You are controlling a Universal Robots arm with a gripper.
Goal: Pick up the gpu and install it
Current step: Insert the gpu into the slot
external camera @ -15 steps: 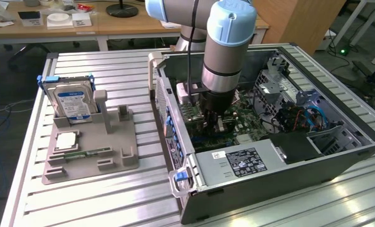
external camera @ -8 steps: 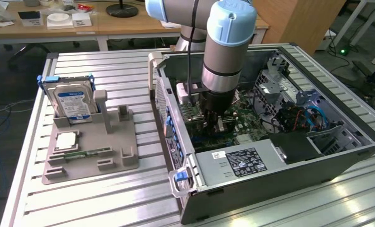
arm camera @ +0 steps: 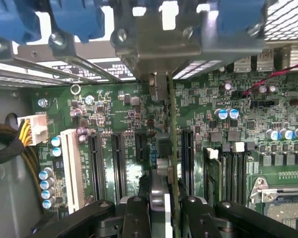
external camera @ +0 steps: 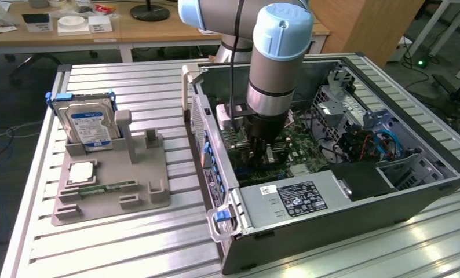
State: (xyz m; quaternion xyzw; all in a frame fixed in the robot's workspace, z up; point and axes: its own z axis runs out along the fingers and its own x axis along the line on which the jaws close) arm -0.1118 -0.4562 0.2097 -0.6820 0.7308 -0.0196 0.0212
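You have the gpu (arm camera: 173, 148) edge-on between the gripper's (arm camera: 161, 201) fingers (arm camera: 137, 213), clamped on both faces, standing upright over the motherboard (arm camera: 114, 114) inside the open computer case (external camera: 415, 191). Its metal bracket (arm camera: 159, 54) sits up against the case's rear slot frame, and its lower edge lines up among the long black expansion slots (arm camera: 118, 163). Whether it is seated you cannot tell. Outside the case, a hard drive (external camera: 91, 124) stands in the grey parts holder (external camera: 110, 174) near the tabletop's (external camera: 121, 243) far edge.

Green motherboard (arm camera: 114, 114), black slots (arm camera: 95, 163), blue-labelled silver hard drive (external camera: 89, 128), grey tray (external camera: 110, 194).
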